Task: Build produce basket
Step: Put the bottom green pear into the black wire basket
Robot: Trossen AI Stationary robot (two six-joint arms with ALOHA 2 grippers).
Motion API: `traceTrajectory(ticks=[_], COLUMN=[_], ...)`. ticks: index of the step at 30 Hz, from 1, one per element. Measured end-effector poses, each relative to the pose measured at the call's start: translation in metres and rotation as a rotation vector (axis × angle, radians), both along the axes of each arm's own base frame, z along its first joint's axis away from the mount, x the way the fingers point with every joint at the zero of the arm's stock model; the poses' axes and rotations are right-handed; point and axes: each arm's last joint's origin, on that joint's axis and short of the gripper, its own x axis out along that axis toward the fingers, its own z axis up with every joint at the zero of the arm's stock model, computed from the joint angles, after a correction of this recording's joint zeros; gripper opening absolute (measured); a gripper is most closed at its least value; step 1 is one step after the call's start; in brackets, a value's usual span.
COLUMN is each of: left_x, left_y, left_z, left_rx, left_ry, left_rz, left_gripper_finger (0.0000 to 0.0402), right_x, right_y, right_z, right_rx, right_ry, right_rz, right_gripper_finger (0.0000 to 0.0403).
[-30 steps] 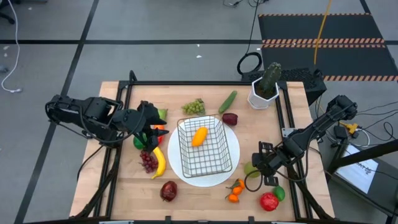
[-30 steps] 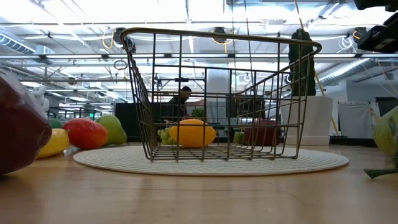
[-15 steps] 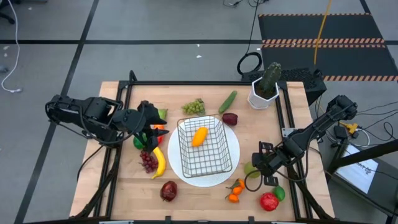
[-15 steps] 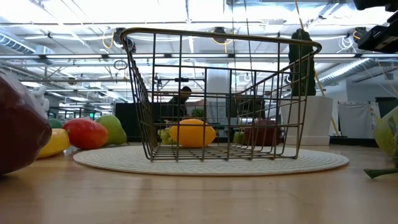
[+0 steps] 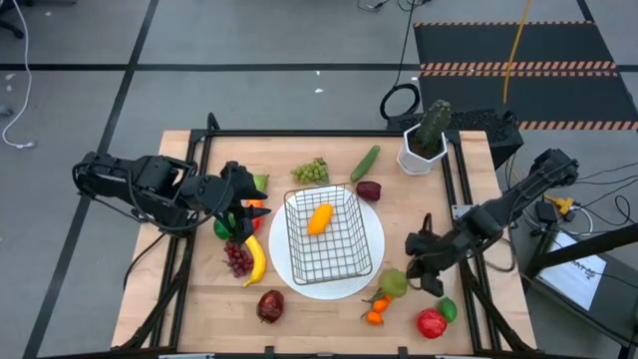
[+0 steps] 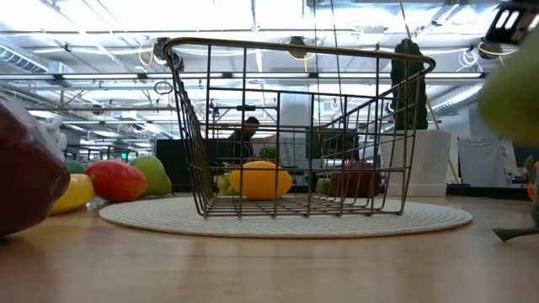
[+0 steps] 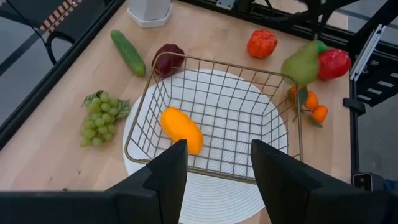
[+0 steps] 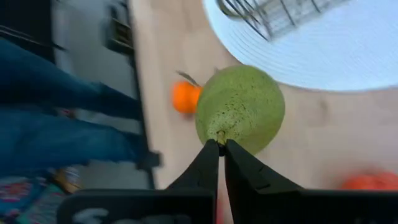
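Left end effector [image 5: 242,202]: being held over the produce at the left of the worktop [image 5: 199,309], fingers spread partway, nothing gripped.
Left group of produce: one banana [image 5: 255,260], one bunch of purple grapes [image 5: 237,259], one dark red fruit [image 5: 270,305] are being counted; further pieces are partly hidden under the left arm, so their number cannot be told.
Basket [image 5: 330,235]: one, standing on one round white plate [image 5: 299,281] at mid-worktop; one orange-yellow piece [image 5: 319,217] is lying inside.
Far side: one bunch of green grapes [image 5: 311,171], one cucumber [image 5: 365,163], one dark red apple [image 5: 369,189], one potted cactus [image 5: 427,137].
Step in hand: a green pear [image 5: 393,282] is being carried, judged to be on its way to the basket.
Right end effector [image 5: 411,269]: fingers pressed together, pinching the pear by its stem; the pear is hanging just off the plate's right edge.
Right group: a cluster of tangerines [image 5: 377,304], one tomato [image 5: 431,323], one lime [image 5: 447,309].
Next move: the pear is probably needing to be lifted above the basket's rim, then moved left over the opening.
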Motion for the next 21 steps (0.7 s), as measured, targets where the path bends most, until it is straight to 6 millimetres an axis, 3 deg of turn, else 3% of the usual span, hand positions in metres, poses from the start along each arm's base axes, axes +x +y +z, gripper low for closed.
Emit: traceTrajectory(ticks=[7,15,21], left_x=[0.001,0.002,0.003], left_y=[0.005,0.01,0.013], left_z=[0.0,0.0,0.0], left_rx=[0.013,0.016,0.013], left_ry=[0.003,0.003,0.003], left_rz=[0.01,0.03,0.046], left_gripper_finger=[0.0177,0.0177,0.0177], right_x=[-0.009,-0.009,-0.007], right_y=[-0.007,-0.011,-0.017], right_z=[0.031,0.083,0.119], right_rx=[0.108,0.183,0.115], right_ry=[-0.11,-0.322,-0.552], right_rz=[-0.002,-0.034,-0.107], right_gripper_finger=[0.0003,0.0002,0.0002])
